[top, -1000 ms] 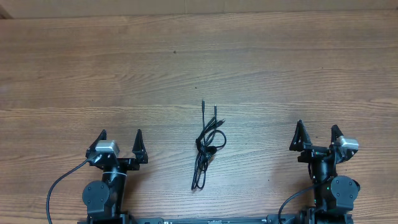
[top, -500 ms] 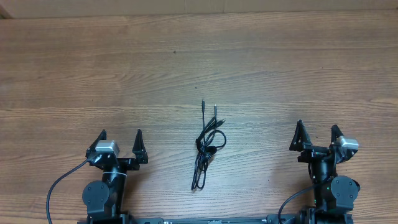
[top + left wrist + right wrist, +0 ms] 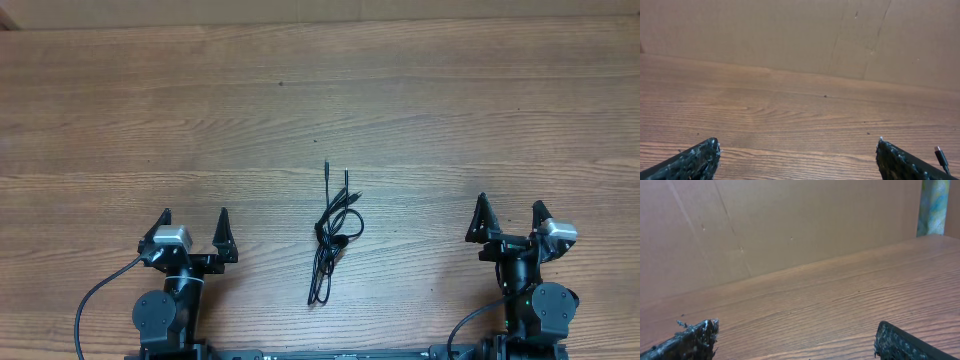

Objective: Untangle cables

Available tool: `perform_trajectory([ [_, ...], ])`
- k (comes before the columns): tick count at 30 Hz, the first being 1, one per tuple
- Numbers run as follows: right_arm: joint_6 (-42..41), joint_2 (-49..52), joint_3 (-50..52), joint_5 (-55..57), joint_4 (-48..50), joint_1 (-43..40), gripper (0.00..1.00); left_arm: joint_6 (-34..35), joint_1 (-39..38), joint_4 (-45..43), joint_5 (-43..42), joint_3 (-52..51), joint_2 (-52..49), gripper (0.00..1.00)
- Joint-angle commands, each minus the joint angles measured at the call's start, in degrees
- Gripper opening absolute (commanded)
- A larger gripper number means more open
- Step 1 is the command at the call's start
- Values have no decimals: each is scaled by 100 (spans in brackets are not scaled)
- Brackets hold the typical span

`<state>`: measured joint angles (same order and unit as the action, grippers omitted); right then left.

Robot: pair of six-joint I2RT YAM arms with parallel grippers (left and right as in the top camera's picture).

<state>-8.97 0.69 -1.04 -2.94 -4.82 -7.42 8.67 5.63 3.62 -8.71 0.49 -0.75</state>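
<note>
Wide brown wood-grain bench [image 3: 450, 110] carries everything. A plain brown cardboard wall [image 3: 765, 35] closes it off on the far side of the cables, away from the arm bases.

Left gripper [image 3: 194, 214]: well to the left of the cables, on the arm-base side. Jaws spread wide apart, nothing between them.

Right gripper [image 3: 510, 203]: mirrored, well to the right of the cables. Jaws likewise wide apart and empty.

Judgement: both sit in a ready pose flanking the cables, jaws pre-opened so either can go in for a strand. No contact made; untangling not yet begun.

Tangle of thin black cables [image 3: 333, 240]: lies flat, about midway between the two grippers, touching neither. Long narrow loops run toward the arm side, a knotted crossing sits near mid-length, and two slim plug ends point toward the cardboard wall.

Judgement: the central placement gives both arms equal reach, one to pin and one to pull.

View comparison:
- Overhead alone shows the whole tangle and both arms at once, but nothing of the wall's face.
- Left wrist looks low along the bench to the wall. Its black jaw tips sit in the lower corners with bare wood between them. One small black plug tip [image 3: 941, 159] shows just beside the right-hand jaw, probably an end of the cables.
- Right wrist shows no cable at all. Only this view shows a blue-green patterned strip [image 3: 932, 207] at the wall's right edge.
</note>
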Motion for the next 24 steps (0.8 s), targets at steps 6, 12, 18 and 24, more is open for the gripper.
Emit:
perform_trajectory([
  [6,0,-50,57,35,13,31,100,13,-17,15,35,-22,50,100],
  [12,0,-50,57,33,13,31,100,15,-17,15,35,-22,50,100],
  [18,0,-50,57,33,13,31,100,15,-17,15,35,-22,50,99],
  [24,0,-50,57,35,13,31,100,13,-17,9,35,-22,50,100],
])
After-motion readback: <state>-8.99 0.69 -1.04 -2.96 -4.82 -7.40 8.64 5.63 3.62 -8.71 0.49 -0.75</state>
